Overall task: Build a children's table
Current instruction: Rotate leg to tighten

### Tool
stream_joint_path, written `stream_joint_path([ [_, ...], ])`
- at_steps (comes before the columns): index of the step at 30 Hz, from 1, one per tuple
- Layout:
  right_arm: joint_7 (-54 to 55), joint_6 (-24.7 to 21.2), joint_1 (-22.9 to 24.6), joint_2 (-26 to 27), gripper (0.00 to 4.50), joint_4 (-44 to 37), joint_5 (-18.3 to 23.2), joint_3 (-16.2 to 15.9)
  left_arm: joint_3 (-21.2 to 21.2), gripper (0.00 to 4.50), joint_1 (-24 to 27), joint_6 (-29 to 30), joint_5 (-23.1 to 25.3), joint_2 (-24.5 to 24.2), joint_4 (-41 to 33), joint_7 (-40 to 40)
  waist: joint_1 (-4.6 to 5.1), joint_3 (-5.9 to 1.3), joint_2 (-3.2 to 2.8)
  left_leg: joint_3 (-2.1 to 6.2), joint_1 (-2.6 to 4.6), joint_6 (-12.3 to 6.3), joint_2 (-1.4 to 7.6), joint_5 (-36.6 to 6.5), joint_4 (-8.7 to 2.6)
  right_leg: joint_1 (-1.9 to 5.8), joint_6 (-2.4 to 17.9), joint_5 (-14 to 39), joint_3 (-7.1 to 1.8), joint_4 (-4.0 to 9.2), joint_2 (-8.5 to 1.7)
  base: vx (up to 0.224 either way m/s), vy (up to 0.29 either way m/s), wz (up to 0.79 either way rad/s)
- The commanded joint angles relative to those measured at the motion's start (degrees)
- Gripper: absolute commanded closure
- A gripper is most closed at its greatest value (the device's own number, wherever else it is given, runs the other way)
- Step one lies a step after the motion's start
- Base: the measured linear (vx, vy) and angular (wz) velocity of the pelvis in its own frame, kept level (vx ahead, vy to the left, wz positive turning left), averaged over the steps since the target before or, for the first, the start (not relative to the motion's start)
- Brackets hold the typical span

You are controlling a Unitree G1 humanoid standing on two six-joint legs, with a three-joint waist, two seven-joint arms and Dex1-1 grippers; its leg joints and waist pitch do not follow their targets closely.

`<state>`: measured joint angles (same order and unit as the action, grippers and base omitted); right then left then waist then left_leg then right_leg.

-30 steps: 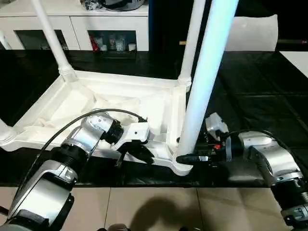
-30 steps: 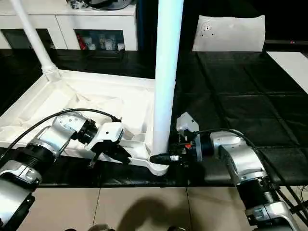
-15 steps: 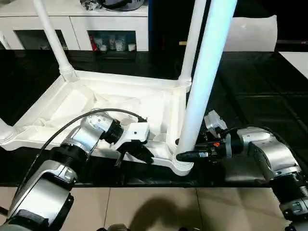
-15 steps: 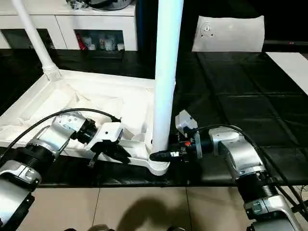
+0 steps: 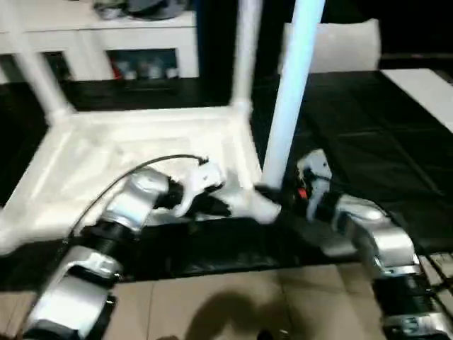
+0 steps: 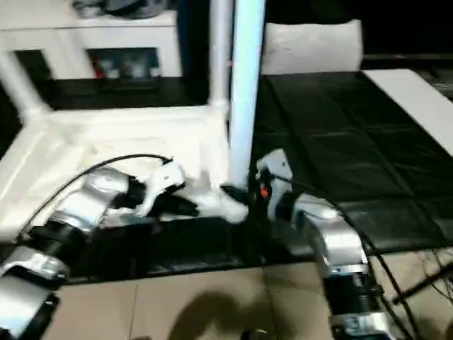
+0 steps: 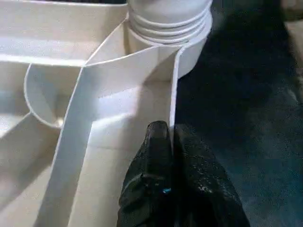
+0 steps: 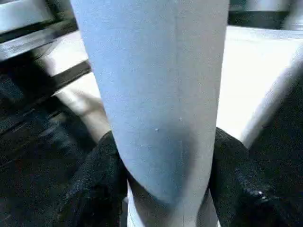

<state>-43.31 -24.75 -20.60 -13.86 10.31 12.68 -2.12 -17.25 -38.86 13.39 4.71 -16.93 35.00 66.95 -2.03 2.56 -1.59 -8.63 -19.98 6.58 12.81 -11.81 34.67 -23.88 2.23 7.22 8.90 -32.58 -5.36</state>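
The white table top (image 5: 85, 152) lies upside down on the black mat, ribbed underside up. Legs stand in its far left socket (image 5: 37, 79) and far right socket (image 5: 245, 57). The near right leg (image 5: 291, 99) stands in the near right corner socket (image 7: 168, 28). My left gripper (image 5: 218, 206) is shut on the thin rim wall (image 7: 173, 80) of the top just beside that socket, one black finger (image 7: 156, 142) on each side of it. My right gripper (image 5: 270, 193) is shut on the leg's base (image 8: 156, 94), with its fingers (image 8: 97, 187) against both sides.
A white cabinet (image 5: 106, 39) runs along the back. A flat white panel (image 5: 340, 44) leans at the back right, and a long white strip (image 5: 423, 85) lies at the right. Beige floor tiles (image 5: 212, 304) lie in front of the black mat (image 5: 382, 149).
The whole picture has shifted and tilted, so the camera has moved. Both grippers keep the same hold, left on the rim and right on the leg's base.
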Motion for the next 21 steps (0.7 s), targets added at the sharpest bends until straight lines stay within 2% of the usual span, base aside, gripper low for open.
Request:
stream_joint_path([
  [1, 3.1, -2.7, -1.1, 4.2, 2.52, 1.1, 0.1, -3.0, 2.2, 4.50, -1.9, 1.5, -2.3, 3.5, -3.2, -4.9, 0.11, -4.09, 0.60, -0.83, -0.82, -3.75, -1.21, -9.8, -3.49, 4.12, -0.5, 30.2, -1.32, 5.85, -2.20, 0.000, 0.000, 0.00],
  [2, 8.3, -3.3, -2.2, 6.8, 2.52, 2.6, -1.0, -2.2, 3.6, 4.50, -2.5, 3.7, -2.0, 5.3, -2.7, -9.6, 0.36, -4.24, 0.75, -0.80, -1.00, -3.77, -1.06, -8.6, -3.52, 4.23, 0.3, 28.3, -1.51, 5.48, -2.22, 0.000, 0.000, 0.00],
  [3, 8.3, -3.3, -2.2, 6.8, 2.52, 2.6, -1.0, -2.2, 3.6, 4.50, -2.5, 3.7, -2.0, 5.3, -2.7, -9.6, 0.44, -4.25, 0.65, -0.79, -0.91, -3.81, -1.06, -8.4, -3.56, 4.11, 1.0, 27.9, -1.53, 5.35, -2.29, 0.000, 0.000, 0.00],
  [4, 14.3, -4.2, -4.2, 9.9, 2.52, 5.1, -2.1, -1.3, 5.3, 4.50, -3.3, 5.5, -1.6, 7.6, -1.8, -15.8, 0.40, -4.20, 0.67, -0.83, -0.81, -4.20, -1.14, -8.0, -3.56, 4.15, 1.3, 27.6, -1.59, 5.47, -2.25, 0.000, 0.000, 0.00],
  [5, 14.3, -4.2, -4.2, 9.9, 2.52, 5.1, -2.1, -1.3, 5.3, 4.50, -3.3, 5.5, -1.6, 7.6, -1.8, -15.8, 0.70, -4.09, 0.60, -0.94, -0.79, -4.08, -1.07, -8.0, -3.53, 3.88, 1.8, 27.4, -1.79, 5.32, -2.22, 0.000, 0.000, 0.00],
  [6, 18.6, -5.1, -5.7, 12.4, 2.52, 6.8, -2.5, -0.4, 6.7, 4.50, -3.9, 7.1, -1.2, 9.4, -1.6, -21.1, 0.80, -4.20, 0.63, -0.88, -0.72, -3.78, -1.02, -7.7, -3.55, 4.03, 2.3, 27.4, -1.72, 5.19, -2.31, 0.000, 0.000, 0.00],
  [7, 18.6, -5.1, -5.7, 12.4, 2.52, 6.8, -2.5, -0.4, 6.7, 4.50, -3.9, 7.1, -1.2, 9.4, -1.6, -21.1, 0.56, -4.26, 0.55, -0.86, -0.51, -4.09, -1.03, -7.3, -3.59, 4.00, 2.4, 27.0, -1.79, 5.30, -2.35, 0.000, 0.000, 0.00],
  [8, 19.9, -5.1, -6.3, 13.2, 1.96, 7.4, -2.6, -0.2, 7.2, 4.50, -4.2, 7.6, -1.0, 10.0, -1.5, -23.0, 0.44, -4.32, 0.68, -0.80, -0.81, -4.70, -0.84, -6.3, -3.70, 4.26, 2.6, 24.9, -2.11, 4.93, -2.39, 0.000, 0.000, 0.00],
  [10, 24.0, -3.8, -7.6, 16.3, 1.82, 8.2, -3.5, 0.2, 8.3, 4.50, -4.3, 10.1, -0.3, 11.7, -3.5, -27.7, 0.44, -4.63, 0.62, -0.69, -0.87, -4.76, -0.56, -4.1, -3.70, 4.33, 4.2, 20.8, -2.46, 4.03, -2.51, 0.000, 0.000, 0.00],
  [11, 24.0, -3.7, -7.7, 16.3, 1.82, 8.1, -3.5, 0.2, 8.3, 4.50, -4.3, 10.2, -0.3, 11.7, -3.5, -27.8, 0.40, -4.64, 0.65, -0.72, -0.87, -4.99, -0.51, -3.6, -3.75, 4.40, 4.7, 19.7, -2.58, 3.88, -2.55, 0.000, 0.000, 0.00],
  [12, 23.8, -2.8, -7.3, 16.2, 1.55, 7.7, -4.0, 0.2, 7.6, 4.50, -3.8, 9.6, -0.1, 11.1, -4.4, -26.1, 0.11, -4.66, 0.73, -0.75, -0.90, -5.73, -0.50, -2.5, -3.74, 4.43, 5.6, 17.7, -2.73, 3.61, -2.61, 0.000, 0.000, 0.00],
  [13, 23.8, -2.8, -7.3, 16.1, 1.55, 7.7, -4.0, 0.2, 7.5, 4.50, -3.8, 9.5, -0.1, 11.1, -4.5, -26.1, 0.10, -4.66, 0.72, -0.75, -0.96, -6.02, -0.50, -2.1, -3.73, 4.48, 5.9, 16.7, -2.81, 3.41, -2.57, 0.000, 0.000, 0.00],
  [14, 23.7, -2.6, -7.2, 16.1, 1.34, 7.6, -4.2, 0.2, 7.3, 4.50, -3.6, 9.3, -0.1, 10.9, -4.7, -25.6, 0.16, -4.72, 0.67, -0.69, -1.09, -6.39, -0.40, -1.4, -3.71, 4.66, 6.5, 14.8, -2.93, 3.07, -2.62, 0.000, 0.000, 0.00],
  [16, 23.2, -1.7, -6.5, 15.3, 1.30, 6.9, -4.4, 0.7, 6.5, 4.50, -2.8, 8.6, -0.2, 9.9, -5.7, -23.4, 0.20, -4.71, 0.55, -0.79, -0.97, -7.12, -0.46, -0.8, -3.65, 4.66, 7.6, 12.8, -3.08, 2.92, -2.64, 0.000, 0.000, 0.00],
  [17, 22.1, -0.8, -5.7, 14.1, 1.08, 6.0, -4.8, 0.6, 5.9, 4.50, -2.1, 7.8, -0.4, 9.0, -6.4, -21.7, 0.14, -4.70, 0.38, -0.79, -0.88, -7.20, -0.42, -0.8, -3.66, 4.62, 7.8, 12.6, -3.12, 2.93, -2.68, 0.000, 0.000, 0.00],
  [18, 20.5, 0.4, -4.8, 12.4, 1.08, 5.1, -5.0, 0.5, 5.3, 4.50, -1.6, 6.6, -0.5, 7.9, -6.7, -19.5, 0.17, -4.64, 0.49, -0.85, -0.89, -7.34, -0.36, -1.1, -3.68, 4.66, 8.1, 12.6, -3.14, 2.94, -2.67, 0.000, 0.000, 0.00],
  [19, 20.5, 0.4, -4.8, 12.4, 0.89, 5.1, -5.0, 0.5, 5.3, 4.50, -1.6, 6.6, -0.5, 7.9, -6.7, -19.5, 0.12, -4.63, 0.48, -0.86, -0.76, -7.46, -0.29, -1.5, -3.71, 4.64, 8.2, 12.6, -3.19, 2.91, -2.63, 0.000, 0.000, 0.00],
  [21, 18.4, 1.6, -3.8, 10.4, 0.77, 4.1, -4.8, 0.5, 4.6, 4.50, -1.1, 5.5, -0.7, 6.6, -7.0, -17.1, 0.02, -4.56, 0.26, -0.93, -0.65, -7.42, -0.28, -2.3, -3.71, 4.55, 8.2, 13.3, -3.20, 3.14, -2.67, 0.000, 0.000, 0.00],
])
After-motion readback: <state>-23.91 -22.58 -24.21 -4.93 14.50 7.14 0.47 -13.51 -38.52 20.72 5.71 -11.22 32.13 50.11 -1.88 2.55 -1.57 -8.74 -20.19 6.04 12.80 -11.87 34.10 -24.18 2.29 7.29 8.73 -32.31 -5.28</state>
